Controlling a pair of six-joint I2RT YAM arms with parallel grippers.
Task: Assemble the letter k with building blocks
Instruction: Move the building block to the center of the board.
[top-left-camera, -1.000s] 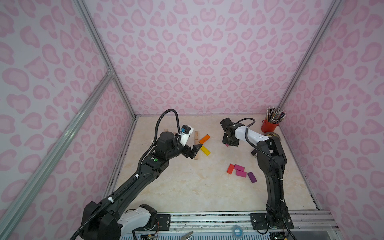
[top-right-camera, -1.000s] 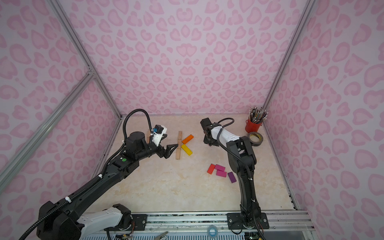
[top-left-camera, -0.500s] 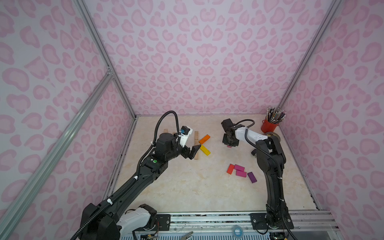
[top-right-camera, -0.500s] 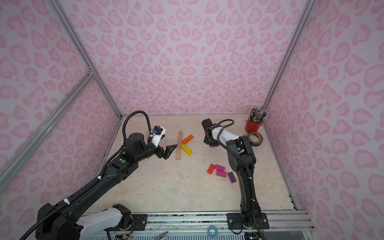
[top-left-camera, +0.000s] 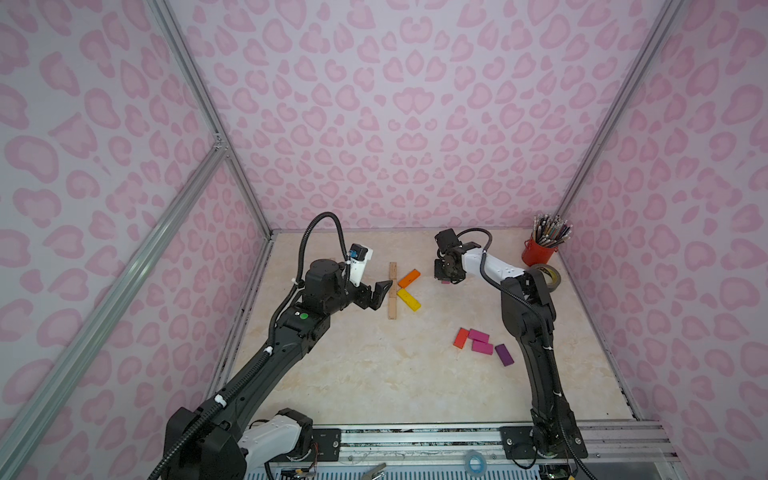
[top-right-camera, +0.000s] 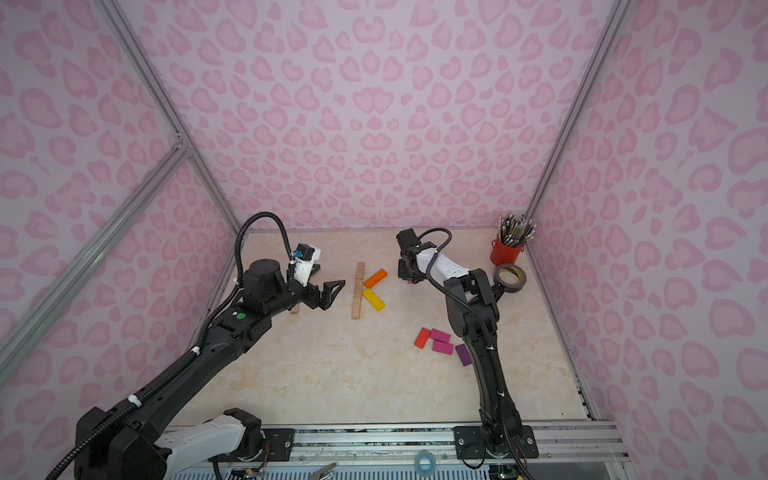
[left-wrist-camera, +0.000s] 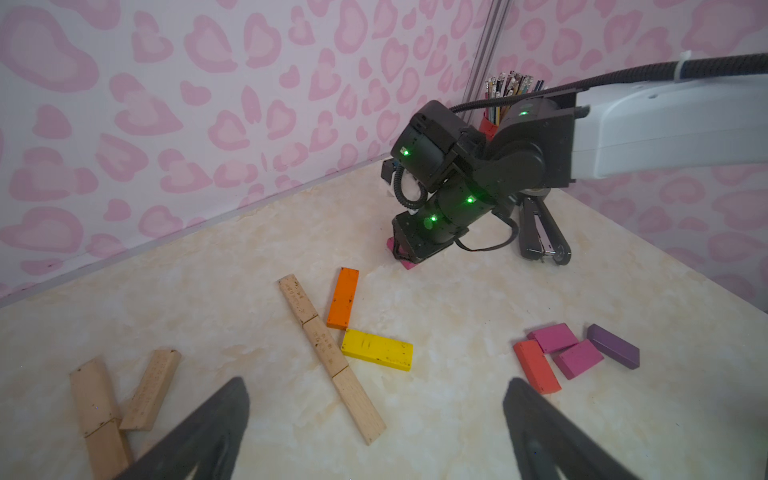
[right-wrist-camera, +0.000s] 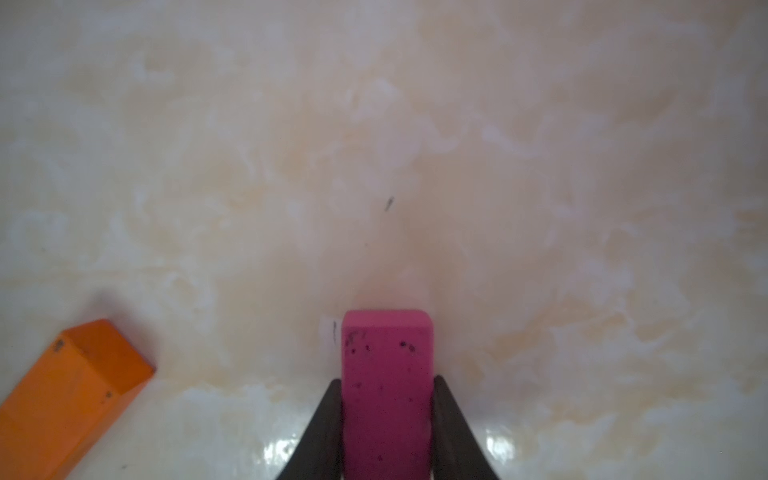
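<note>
From my console, the right gripper (right-wrist-camera: 386, 380) is clamped on a magenta block (right-wrist-camera: 386, 345). One finger presses each long side, and the block's free end pokes out past the fingertips. In both top views the right gripper (top-left-camera: 446, 277) points down at the table (top-left-camera: 374, 374), at about 3 o'clock from the orange block (top-left-camera: 409, 278) and near it. I cannot tell whether the held block touches the surface or hangs just above it.

The left gripper (top-left-camera: 379, 293) has its jaws spread wide with nothing between them. It hovers just beside the stem (top-left-camera: 392, 291), at its 9 o'clock.

The stem is three plain wooden bars laid end to end, running 12 to 6 o'clock. The orange block leans off its middle toward 2 o'clock, and the yellow block (top-left-camera: 408, 299) runs off toward 4 o'clock.

At 5 o'clock from the letter, well apart, lies a loose cluster: a red block (top-left-camera: 461, 338), a pair of magenta blocks (top-left-camera: 478, 335) and a purple block (top-left-camera: 504, 354). The left wrist view shows spare plain bars (left-wrist-camera: 93, 395) lying by one finger.

The red cup of pencils (top-left-camera: 540, 251) stands in the table's 1 o'clock corner, with the tape roll (top-left-camera: 548, 276) just beside it at 5 o'clock.
</note>
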